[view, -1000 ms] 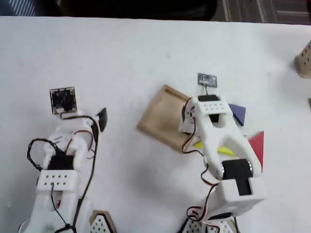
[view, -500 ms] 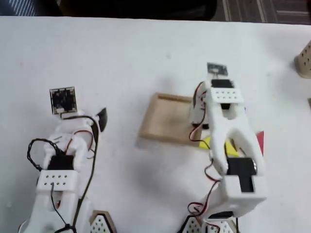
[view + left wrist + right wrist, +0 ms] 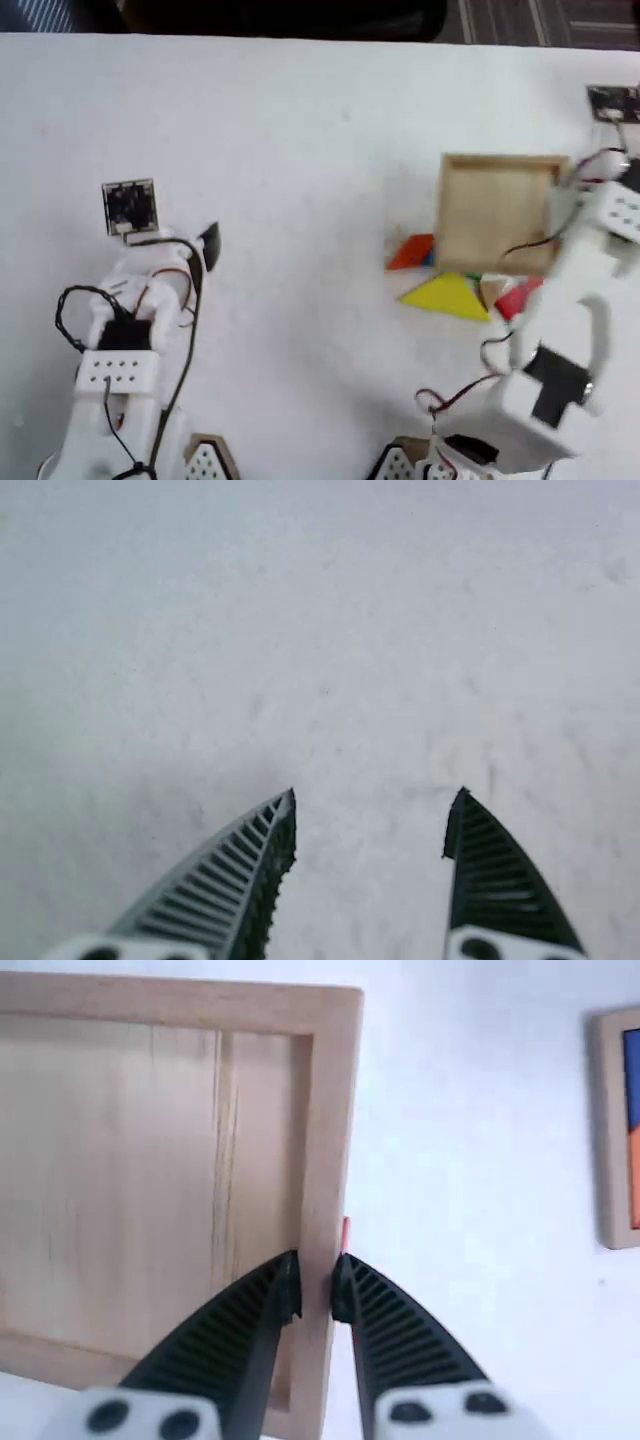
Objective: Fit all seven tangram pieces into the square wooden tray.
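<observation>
The right gripper (image 3: 315, 1282) pinches one wall of the wooden tray (image 3: 150, 1160), jaws nearly closed, while the left gripper (image 3: 372, 815) hangs wide open above the white table (image 3: 320, 630).

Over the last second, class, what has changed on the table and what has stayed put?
The right gripper, holding the tray by its rim, swung it rightward and square to the table edge, leaving the yellow triangle and orange piece uncovered. The left gripper stayed open, in place.
</observation>
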